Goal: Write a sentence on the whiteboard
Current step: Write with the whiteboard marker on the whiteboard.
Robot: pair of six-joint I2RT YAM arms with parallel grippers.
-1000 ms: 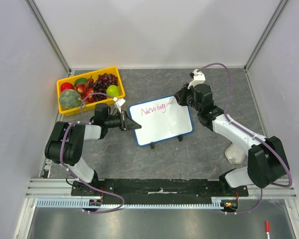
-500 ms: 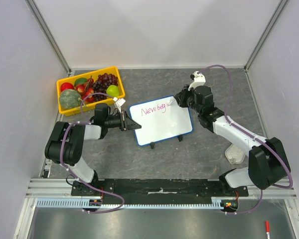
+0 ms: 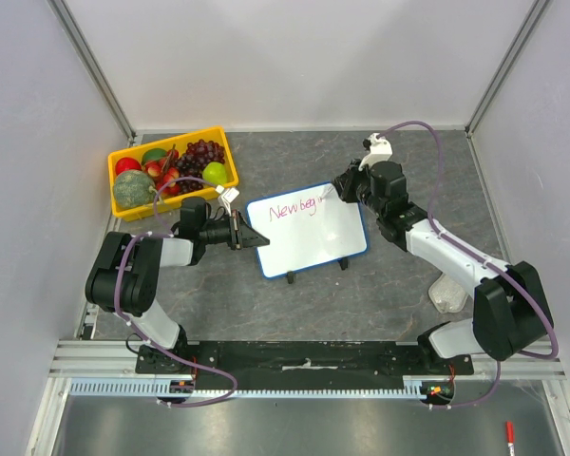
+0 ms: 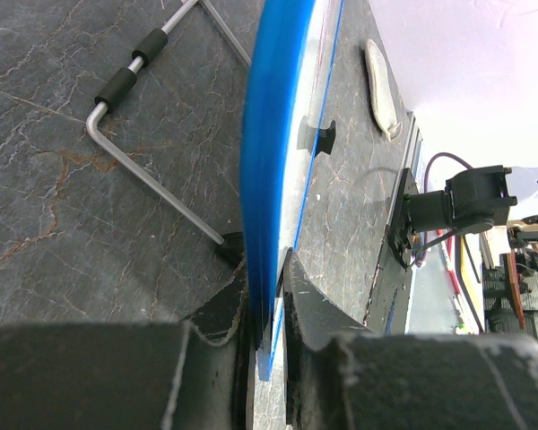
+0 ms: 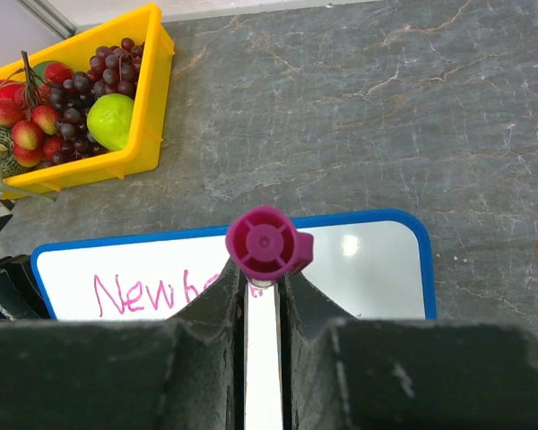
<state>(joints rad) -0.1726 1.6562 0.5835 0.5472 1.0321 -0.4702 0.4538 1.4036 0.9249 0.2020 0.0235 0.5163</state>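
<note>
Blue-framed whiteboard (image 3: 306, 229) sits mid-table (image 3: 380, 294), propped up at a tilt on its two black feet (image 3: 292, 276), with the yellow tray (image 3: 171, 140) of fruit just off its far-left corner.

We see the left hand (image 3: 256, 240) clamped on the board's left edge. In the left wrist view the fingers (image 4: 298, 296) pinch either side of the blue frame, with no gap.

We see the right hand (image 3: 334, 190) closed on a marker (image 5: 267, 244) with a magenta end cap. The marker points down at the board's far-right area. The tip is hidden, so we can't tell whether it touches the board.

Pink writing (image 3: 294, 208) runs along the top line and reads "New beg", then a small mark we can't make out. The lower half of the board is blank white.

A grey bent wire stand (image 4: 152, 179) shows behind the board in the left wrist view.
</note>
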